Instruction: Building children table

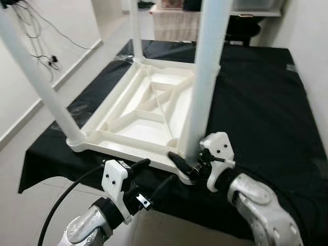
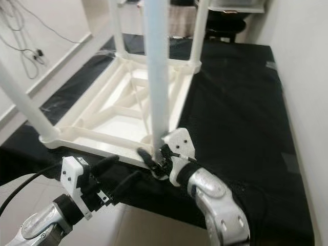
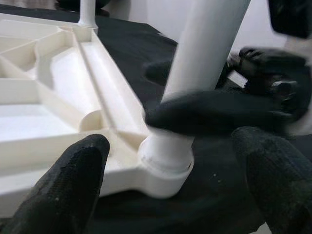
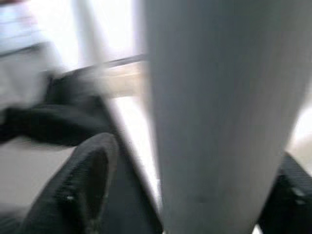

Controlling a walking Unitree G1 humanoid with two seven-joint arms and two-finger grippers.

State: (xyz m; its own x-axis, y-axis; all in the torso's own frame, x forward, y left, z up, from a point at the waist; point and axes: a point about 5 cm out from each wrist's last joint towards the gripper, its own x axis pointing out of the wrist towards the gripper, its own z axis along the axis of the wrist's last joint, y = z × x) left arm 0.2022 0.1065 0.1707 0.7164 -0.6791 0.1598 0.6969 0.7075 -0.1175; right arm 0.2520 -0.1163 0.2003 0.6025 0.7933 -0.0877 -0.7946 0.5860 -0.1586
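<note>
Two end effectors: right (image 1: 185, 163) open around table leg (image 1: 207, 77), left (image 1: 148, 177) spread beside tabletop (image 1: 128, 143).

A low surface draped in a black cloth (image 1: 256, 102) carries the work; a white plastic children's table top (image 1: 148, 110) lies upside down on the cloth, ribbed underside up, its near edge close to the cloth's front edge; pale floor (image 1: 31, 169) surrounds the cloth.

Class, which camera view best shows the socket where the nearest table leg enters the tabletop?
The left wrist view: the socket sits close and sharp, the right claw round the nearest leg above. Both eye views show it small; the right wrist view shows blurred leg.
</note>
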